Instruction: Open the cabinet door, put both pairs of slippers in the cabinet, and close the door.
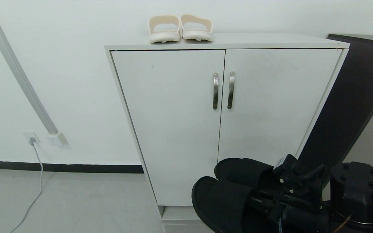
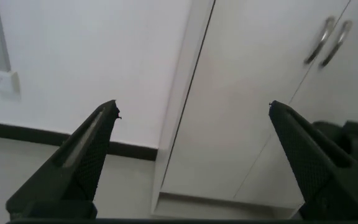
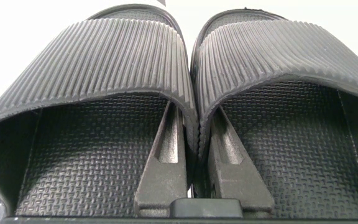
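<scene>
The black ribbed rubber slippers [image 1: 235,191], at five o'clock in the head view, look light and bendy; the right wrist view shows the right gripper [image 3: 194,155] pinching their touching inner walls, a sound hold. The left gripper [image 2: 192,109] gapes empty. The head view adds cream foam slippers [image 1: 180,29] at twelve o'clock atop the shut white two-door cabinet [image 1: 173,129]

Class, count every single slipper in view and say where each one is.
4. Two cream open-toe slippers sit on the white cabinet top; two black ribbed rubber slippers are clamped together in the right gripper, low before the closed doors, which could hide more.
</scene>
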`<state>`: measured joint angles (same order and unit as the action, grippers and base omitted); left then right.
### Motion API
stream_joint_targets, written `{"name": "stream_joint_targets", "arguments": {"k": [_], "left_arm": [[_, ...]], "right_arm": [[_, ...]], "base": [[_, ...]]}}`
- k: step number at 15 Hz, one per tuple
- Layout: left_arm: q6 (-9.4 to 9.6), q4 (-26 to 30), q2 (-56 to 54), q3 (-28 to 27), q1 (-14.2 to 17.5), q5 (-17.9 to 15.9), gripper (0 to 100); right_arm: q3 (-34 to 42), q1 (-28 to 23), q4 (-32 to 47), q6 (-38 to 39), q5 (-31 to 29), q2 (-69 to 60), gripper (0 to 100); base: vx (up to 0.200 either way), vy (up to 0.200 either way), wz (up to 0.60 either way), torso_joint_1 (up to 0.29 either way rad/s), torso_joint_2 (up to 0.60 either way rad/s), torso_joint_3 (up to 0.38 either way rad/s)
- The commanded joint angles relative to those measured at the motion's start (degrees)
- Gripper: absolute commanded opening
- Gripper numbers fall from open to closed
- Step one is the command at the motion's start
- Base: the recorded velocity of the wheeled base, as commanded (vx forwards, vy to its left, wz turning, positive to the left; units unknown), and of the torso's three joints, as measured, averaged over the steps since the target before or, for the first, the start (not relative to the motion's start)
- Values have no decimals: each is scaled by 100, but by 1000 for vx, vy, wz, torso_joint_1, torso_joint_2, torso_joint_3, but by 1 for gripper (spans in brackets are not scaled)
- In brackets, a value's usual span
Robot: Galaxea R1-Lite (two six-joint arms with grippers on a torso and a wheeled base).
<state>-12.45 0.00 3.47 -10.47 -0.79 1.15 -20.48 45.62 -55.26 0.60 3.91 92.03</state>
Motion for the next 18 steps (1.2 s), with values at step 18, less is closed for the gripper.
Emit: {"name": "stream_joint_targets", "arguments": {"k": [18], "left_arm": [[260,-2329,4715,-807,-1248,-2092,100]], "right_arm": [[62,105,-2,2,13,17,0]], "base": [[0,0,0,0,0,0]]}}
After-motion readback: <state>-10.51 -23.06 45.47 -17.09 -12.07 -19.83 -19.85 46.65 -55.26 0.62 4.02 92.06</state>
